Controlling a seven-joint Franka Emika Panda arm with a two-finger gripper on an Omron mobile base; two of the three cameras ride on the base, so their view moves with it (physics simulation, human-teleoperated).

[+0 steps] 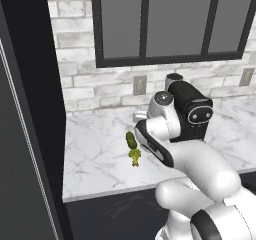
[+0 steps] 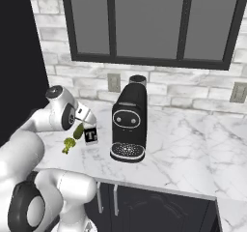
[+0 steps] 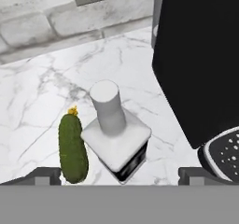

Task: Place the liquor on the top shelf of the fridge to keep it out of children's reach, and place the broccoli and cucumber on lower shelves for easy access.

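Nothing shelved yet. Square white-capped liquor bottle (image 3: 116, 141), dark green cucumber (image 3: 73, 148) at its 9 o'clock, small green broccoli floret (image 1: 135, 156) all on marble counter (image 1: 95, 154). Two-finger gripper (image 3: 116, 174) spread above bottle, empty.

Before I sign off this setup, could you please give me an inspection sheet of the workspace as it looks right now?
Surface: white marble counter, dry, no spills seen.
Job's things: liquor bottle upright beside the cucumber; broccoli in front of the cucumber; all on the counter.
Clutter: black coffee machine close beside the bottle.
Hand: hand above the bottle, open, fingertips either side, holding nothing.
Cables: nothing seen.
Surroundings: brick wall with outlets, window above, dark fridge side to the left.
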